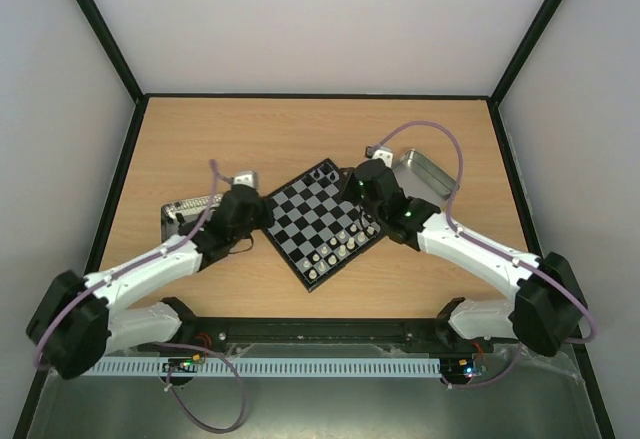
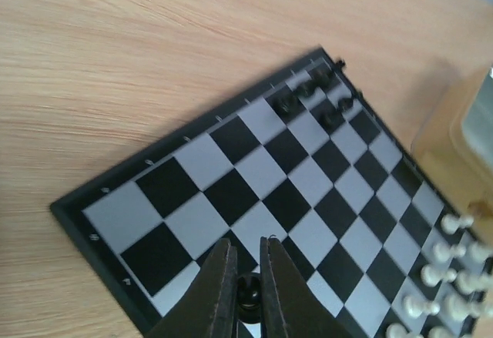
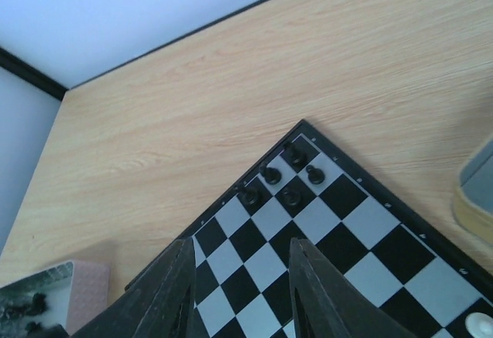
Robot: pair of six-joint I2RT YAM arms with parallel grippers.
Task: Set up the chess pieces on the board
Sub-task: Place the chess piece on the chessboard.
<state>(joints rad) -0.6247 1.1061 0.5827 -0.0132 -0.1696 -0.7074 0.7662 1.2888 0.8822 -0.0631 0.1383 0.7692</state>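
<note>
The board (image 1: 312, 221) lies turned like a diamond at the table's middle. Several black chess pieces (image 1: 325, 171) stand at its far corner, and white pieces (image 1: 335, 251) line its near right edge. My left gripper (image 1: 266, 225) hangs over the board's left corner. In the left wrist view it (image 2: 246, 245) is shut on a small black piece (image 2: 248, 292) above the board (image 2: 254, 169). My right gripper (image 1: 348, 185) is open and empty (image 3: 240, 245) above the board (image 3: 362, 222), short of the black pieces (image 3: 281, 184).
An open tin (image 1: 188, 211) holding black pieces sits left of the board, also in the right wrist view (image 3: 38, 299). A second metal tin (image 1: 425, 171) sits right of the board, also showing in the left wrist view (image 2: 454, 153).
</note>
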